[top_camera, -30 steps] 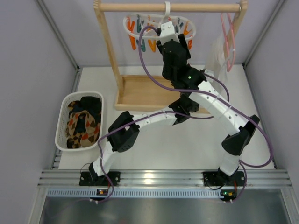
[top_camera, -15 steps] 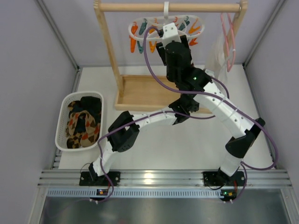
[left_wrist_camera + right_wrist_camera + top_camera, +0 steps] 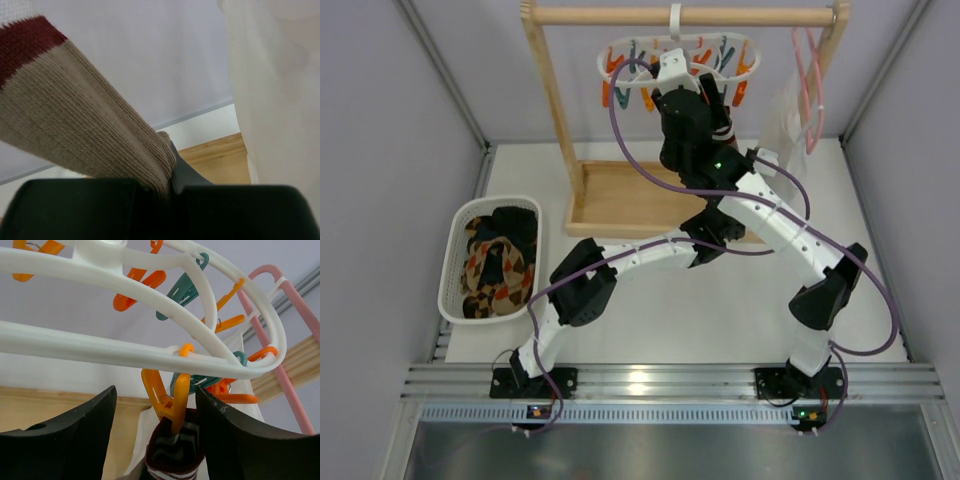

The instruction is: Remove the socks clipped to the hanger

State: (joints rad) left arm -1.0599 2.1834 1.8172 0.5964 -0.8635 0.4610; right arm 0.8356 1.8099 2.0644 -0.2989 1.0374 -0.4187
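Note:
The white oval hanger hangs by its hook from the wooden rail, with orange and teal clothespins; it also shows close overhead in the right wrist view. One sock, with a maroon cuff, hangs from an orange clothespin. My right gripper is open, with one jaw on each side of that clothespin and not touching it; from above it sits just under the ring. My left gripper is shut on the same sock's tan knit body with a red band; from above it is mostly hidden under the right arm.
A white basket at the left holds several dark and argyle socks. The wooden rack stands on a wooden base tray. A white translucent garment hangs on a pink hanger right of the ring.
The hanger ring has swung to the right and levelled out. My right gripper has barely moved under it. The left arm has not moved.

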